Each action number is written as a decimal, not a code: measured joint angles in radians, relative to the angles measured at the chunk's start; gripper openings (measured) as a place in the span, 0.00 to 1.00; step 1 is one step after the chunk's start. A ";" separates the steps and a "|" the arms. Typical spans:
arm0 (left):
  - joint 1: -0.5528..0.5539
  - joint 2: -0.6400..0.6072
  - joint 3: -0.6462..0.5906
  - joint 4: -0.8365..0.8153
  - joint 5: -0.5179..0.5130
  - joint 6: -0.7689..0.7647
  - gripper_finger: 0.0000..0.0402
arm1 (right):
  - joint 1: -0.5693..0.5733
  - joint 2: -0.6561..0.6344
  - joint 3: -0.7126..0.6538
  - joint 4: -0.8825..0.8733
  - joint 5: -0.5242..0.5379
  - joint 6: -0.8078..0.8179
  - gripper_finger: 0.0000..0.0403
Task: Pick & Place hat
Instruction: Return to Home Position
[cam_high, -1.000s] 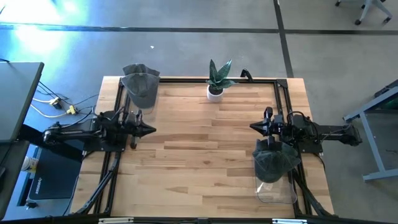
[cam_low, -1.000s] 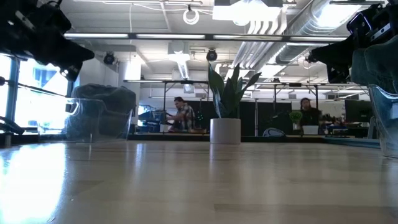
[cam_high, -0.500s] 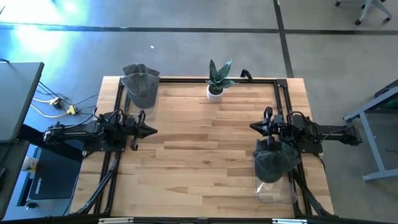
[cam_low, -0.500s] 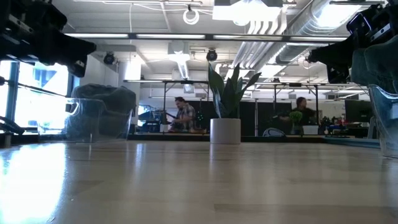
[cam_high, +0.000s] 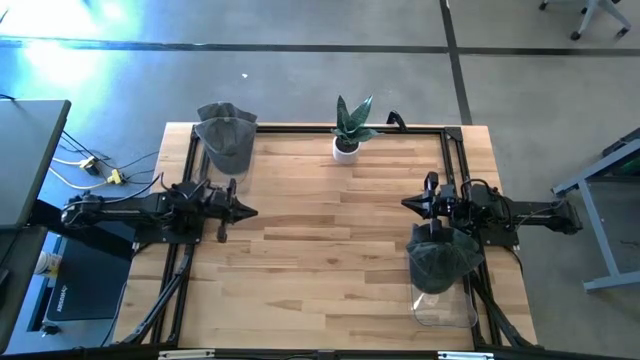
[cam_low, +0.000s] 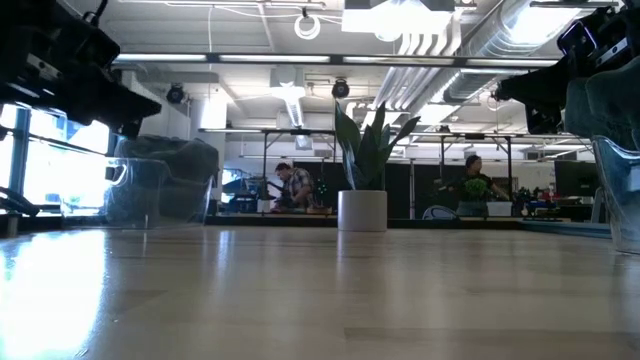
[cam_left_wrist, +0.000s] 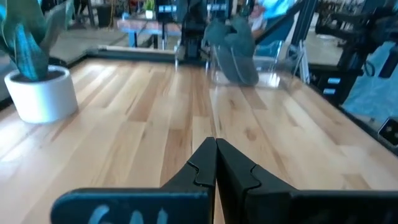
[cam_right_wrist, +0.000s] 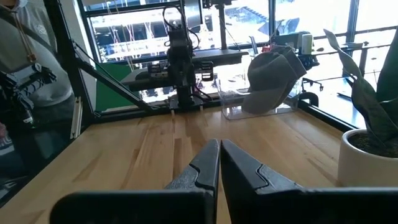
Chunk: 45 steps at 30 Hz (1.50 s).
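You are on the closing step: the caps are in their bins and what remains is to park the arms. Your left gripper hangs over the table with its two fingers pressed together on nothing, pointing toward the middle of the board. Your right gripper faces it from well apart, likewise closed and empty, and to my eye it already sits in its rest pose.

The gray cap leans inside the top transparent bin, off to one side of the left gripper and behind its fingertips, toward the edge where the plant stands. There may be a second gray cap under it, but the overlap makes that hard to count. The dark green cap sits in the bottom transparent bin, just beside the right gripper's wrist on the side away from the plant.

For the next move, I judge you need only draw the left arm back to match the right one, keeping the fingers closed and the elbow away from the bin at its side
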 joint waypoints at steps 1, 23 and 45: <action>0.000 0.008 0.000 -0.001 0.000 0.000 0.00 | 0.000 0.000 0.000 0.000 0.000 0.000 0.03; -0.091 -0.133 0.004 -0.025 -0.169 0.000 0.00 | 0.000 -0.001 0.000 0.000 0.000 0.000 0.03; -0.091 -0.160 0.004 -0.029 -0.142 0.024 0.00 | 0.000 -0.001 0.000 0.000 0.000 0.000 0.03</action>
